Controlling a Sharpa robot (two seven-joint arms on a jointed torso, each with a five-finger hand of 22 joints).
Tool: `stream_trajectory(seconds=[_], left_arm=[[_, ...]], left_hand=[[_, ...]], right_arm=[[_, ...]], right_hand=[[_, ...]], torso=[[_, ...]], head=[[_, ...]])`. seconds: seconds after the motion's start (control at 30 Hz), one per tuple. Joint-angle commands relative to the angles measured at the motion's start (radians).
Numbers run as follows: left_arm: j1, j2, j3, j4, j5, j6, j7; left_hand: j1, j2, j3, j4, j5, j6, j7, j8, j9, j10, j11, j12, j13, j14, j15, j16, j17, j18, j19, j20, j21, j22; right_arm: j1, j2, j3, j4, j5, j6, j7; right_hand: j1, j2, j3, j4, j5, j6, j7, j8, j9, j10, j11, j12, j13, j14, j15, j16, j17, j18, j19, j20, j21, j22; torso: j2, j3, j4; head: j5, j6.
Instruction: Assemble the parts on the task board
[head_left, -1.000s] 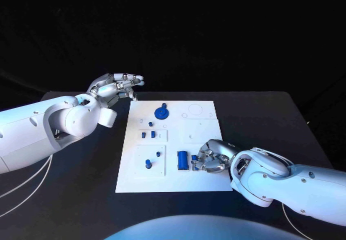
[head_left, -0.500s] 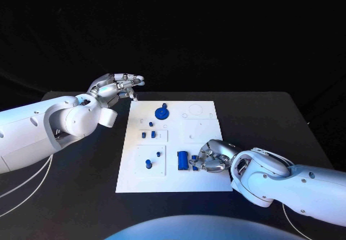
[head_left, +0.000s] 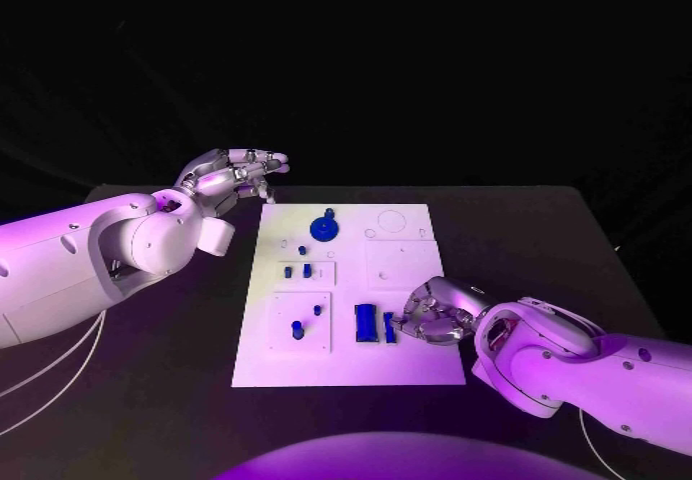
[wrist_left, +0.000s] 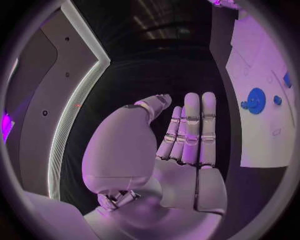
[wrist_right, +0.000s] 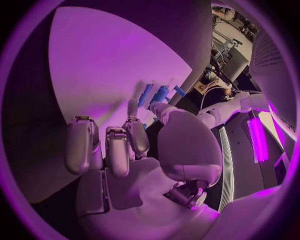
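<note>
currently the right hand (head_left: 436, 315) hovers over the task board (head_left: 404, 265) near edge, about 5 o'clock, fingers curled at a slim blue part (head_left: 389, 327) beside the larger blue block (head_left: 366, 322); cannot tell if it is pinched. left hand (head_left: 231, 175) hovers off the 11 o'clock corner, fingers loosely together, holding nothing. parts look small, rigid, light, probably slick: pinch the long sides. no legible writing.

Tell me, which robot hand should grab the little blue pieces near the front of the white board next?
Probably the right hand: it sits over the task board, right beside the upright blue parts. The left hand hangs off the board's far corner, holding nothing.
</note>
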Motion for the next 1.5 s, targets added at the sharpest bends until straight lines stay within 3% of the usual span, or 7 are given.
stream_trajectory(seconds=[0.03,0.57,1.07,1.1,1.3,1.33,1.5], left_arm=[[-0.001,0.003,0.0,-0.004,0.005,0.014,0.019],[-0.088,0.094,0.001,-0.127,0.087,-0.039,0.191],[-0.166,0.223,0.004,-0.314,0.13,-0.025,0.259],[-0.164,0.214,0.002,-0.3,0.104,-0.027,0.205],[-0.163,0.211,0.001,-0.27,0.099,-0.076,0.207],[-0.163,0.21,0.001,-0.261,0.097,-0.091,0.207],[-0.16,0.203,-0.002,-0.187,0.084,-0.208,0.212]], left_hand=[[-0.001,0.004,0.006,0.002,0.0,-0.006,0.0,0.005,-0.002,-0.006,0.001,0.008,0.001,-0.009,0.001,0.004,-0.001,0.014,0.003,0.005,-0.002,0.0],[-0.023,-0.01,-0.001,0.033,-0.01,-0.001,-0.011,0.042,-0.002,0.084,-0.002,0.011,-0.029,-0.205,0.024,-0.241,-0.123,0.009,-0.14,0.035,-0.208,-0.108],[-0.022,0.005,-0.016,0.012,-0.008,-0.063,-0.008,-0.015,-0.055,0.062,0.05,-0.329,-0.043,-0.37,0.125,-0.805,-0.268,-0.016,-0.262,0.134,-0.727,-0.438],[-0.429,0.184,-0.502,-0.07,-0.317,-0.81,-0.211,-0.307,-0.24,-0.786,-0.15,-0.502,-0.105,-1.106,-0.066,-1.075,-0.371,-0.17,-0.913,-0.156,-0.995,-0.645],[-0.616,0.184,-0.502,-0.07,-0.317,-0.81,-0.211,-0.307,-0.24,-0.786,-0.15,-0.502,-0.105,-1.106,-0.066,-1.075,-0.371,-0.17,-0.913,-0.156,-0.995,-0.645],[-0.647,0.184,-0.502,-0.07,-0.317,-0.81,-0.211,-0.307,-0.24,-0.786,-0.15,-0.502,-0.105,-1.106,-0.066,-1.075,-0.371,-0.17,-0.913,-0.156,-0.995,-0.645],[-1.363,0.184,-0.502,-0.07,-0.317,-0.81,-0.211,-0.307,-0.24,-0.786,-0.15,-0.502,-0.105,-1.106,-0.066,-1.075,-0.371,-0.17,-0.913,-0.156,-0.995,-0.645]], right_arm=[[0.017,-0.013,0.002,-0.004,0.128,-0.125,0.17],[0.123,0.112,0.009,-0.419,0.998,-0.027,0.792],[0.129,0.283,0.02,-0.759,1.175,0.119,0.885],[0.13,0.272,0.019,-0.743,1.099,0.03,0.819],[0.119,0.26,0.033,-0.695,1.125,-0.009,0.833],[0.116,0.257,0.037,-0.68,1.133,-0.02,0.838],[0.089,0.229,0.071,-0.562,1.196,-0.115,0.872]], right_hand=[[0.042,0.003,-0.011,-0.002,0.015,-0.033,0.013,-0.023,-0.007,-0.016,0.011,-0.02,0.004,0.075,0.013,-0.01,0.137,0.008,-0.002,0.007,-0.03,0.179],[0.251,0.031,0.058,-0.099,-0.06,-0.193,0.109,-0.115,-0.057,-0.472,0.102,-0.594,-0.496,-0.277,0.097,-0.625,-0.629,0.126,-0.365,0.09,-0.953,-0.173],[0.232,0.031,0.126,-0.148,-0.061,-0.168,0.155,-0.268,-0.251,-0.458,0.176,-1.029,-1.118,-0.475,0.2,-1.226,-0.93,0.129,-0.554,0.2,-1.192,-0.648],[-0.145,0.171,-0.391,-0.275,-0.24,-0.977,-0.063,-0.458,-0.697,-1.423,0.011,-1.248,-1.308,-1.468,0.077,-1.525,-1.308,-0.054,-1.464,-0.034,-1.255,-1.307],[-0.325,0.171,-0.391,-0.275,-0.24,-0.977,-0.063,-0.458,-0.697,-1.423,0.011,-1.248,-1.308,-1.468,0.077,-1.525,-1.308,-0.054,-1.464,-0.034,-1.255,-1.307],[-1.03,0.171,-0.391,-0.275,-0.24,-0.977,-0.063,-0.458,-0.697,-1.423,0.011,-1.248,-1.308,-1.468,0.077,-1.525,-1.308,-0.054,-1.464,-0.034,-1.255,-1.307],[-1.03,0.171,-0.391,-0.275,-0.24,-0.977,-0.063,-0.458,-0.697,-1.423,0.011,-1.248,-1.308,-1.468,0.077,-1.525,-1.308,-0.054,-1.464,-0.034,-1.255,-1.307]], torso=[[-0.004,-0.003,-0.0028],[-0.065,-0.0372,0.0039],[-0.102,-0.0287,0.011],[-0.093,-0.0364,0.0116],[-0.111,-0.0122,0.0275],[-0.117,-0.0049,0.0323],[-0.136,0.021,0.0492]], head=[[-0.006,0.011],[-0.033,0.149],[-0.018,0.202],[-0.025,0.196],[-0.022,0.208],[-0.021,0.212],[-0.018,0.225]])
